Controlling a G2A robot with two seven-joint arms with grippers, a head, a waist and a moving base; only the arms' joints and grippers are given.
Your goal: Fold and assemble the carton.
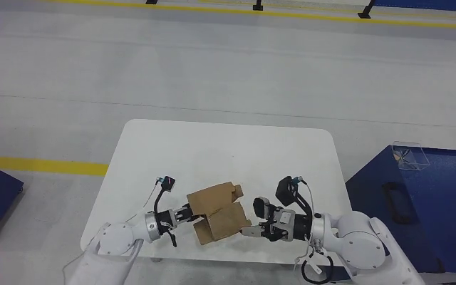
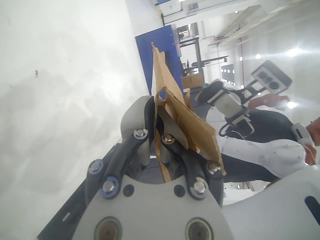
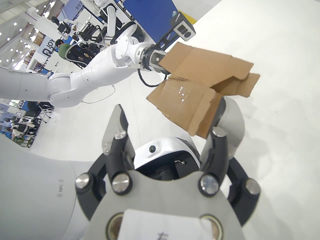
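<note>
Over white table (image 1: 214,149), light, easily creased carton (image 1: 217,210) pinched by one flap in left end effector (image 2: 156,126), other corner beside spread right end effector (image 3: 171,123); likely best gripped along stiffer panel edges.

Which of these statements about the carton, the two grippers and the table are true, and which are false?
1. The left gripper is shut on the brown cardboard carton. True.
2. The right gripper is clamped tight on the carton. False: it is wide open, with a corner of the carton beside one finger.
3. The carton is at the far edge of the white rounded table. False: it is at the near edge, close to the robot.
4. The carton is only partly folded, with flaps standing loose. True.
</note>
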